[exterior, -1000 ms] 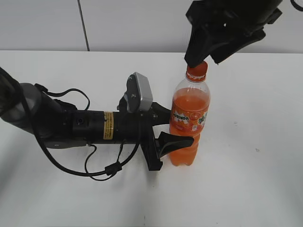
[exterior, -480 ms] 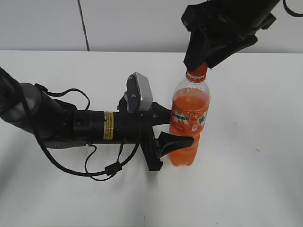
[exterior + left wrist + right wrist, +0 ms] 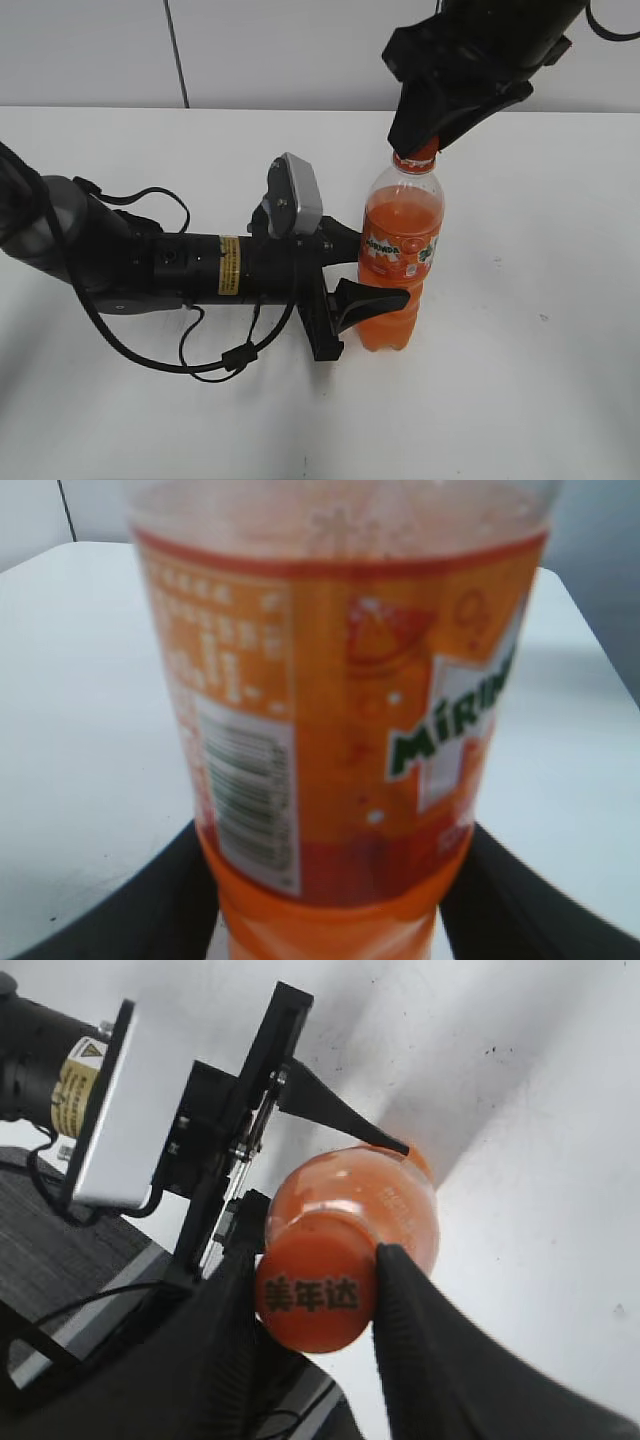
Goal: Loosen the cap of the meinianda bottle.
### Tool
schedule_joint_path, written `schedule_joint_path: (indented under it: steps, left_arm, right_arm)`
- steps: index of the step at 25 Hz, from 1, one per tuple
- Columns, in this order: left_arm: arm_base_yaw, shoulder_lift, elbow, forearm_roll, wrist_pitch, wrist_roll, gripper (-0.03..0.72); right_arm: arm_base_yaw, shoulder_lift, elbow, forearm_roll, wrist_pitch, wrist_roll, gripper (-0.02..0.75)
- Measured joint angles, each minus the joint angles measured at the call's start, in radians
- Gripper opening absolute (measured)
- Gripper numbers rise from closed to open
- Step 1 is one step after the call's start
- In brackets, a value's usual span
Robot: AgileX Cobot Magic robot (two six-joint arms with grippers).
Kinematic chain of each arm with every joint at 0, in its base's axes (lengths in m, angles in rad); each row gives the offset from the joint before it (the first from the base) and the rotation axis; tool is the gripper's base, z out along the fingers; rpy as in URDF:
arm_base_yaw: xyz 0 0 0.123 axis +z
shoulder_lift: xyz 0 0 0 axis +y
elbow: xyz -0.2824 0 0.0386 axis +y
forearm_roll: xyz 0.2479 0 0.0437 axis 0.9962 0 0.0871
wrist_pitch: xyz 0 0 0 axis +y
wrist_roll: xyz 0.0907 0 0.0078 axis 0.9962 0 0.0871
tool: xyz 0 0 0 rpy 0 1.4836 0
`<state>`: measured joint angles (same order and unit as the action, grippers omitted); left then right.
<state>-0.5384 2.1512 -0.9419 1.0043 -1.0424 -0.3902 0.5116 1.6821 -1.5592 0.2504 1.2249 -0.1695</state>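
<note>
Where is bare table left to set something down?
Bare: the table right of the meinianda bottle, the front strip below the left arm's cable, and the far left corner. Crowded: centre-left, under the left arm and its tool.

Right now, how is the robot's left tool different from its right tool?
The left tool lies sideways, low, and squeezes the bottle's label part; the right tool comes down from above and pinches the little orange cap. The left holds something wide, the right something small. Both are black and shut on the same bottle.

Orange cap [image 3: 315, 1295], dark lettering; bottle [image 3: 400, 255] label orange-green-white.
</note>
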Motion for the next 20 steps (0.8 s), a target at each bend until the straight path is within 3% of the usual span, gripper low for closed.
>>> schedule_joint_path:
  steps: [9, 20]
  left_arm:
    - [0.0, 0.0, 0.0, 0.003, 0.0, 0.001, 0.402]
    - [0.001, 0.0, 0.0, 0.01, -0.003, -0.002, 0.402]
  right_arm:
    - [0.0, -0.002, 0.0, 0.015, 0.0, -0.81, 0.267]
    - [-0.001, -0.044, -0.043, 0.044, 0.001, -0.839, 0.26]
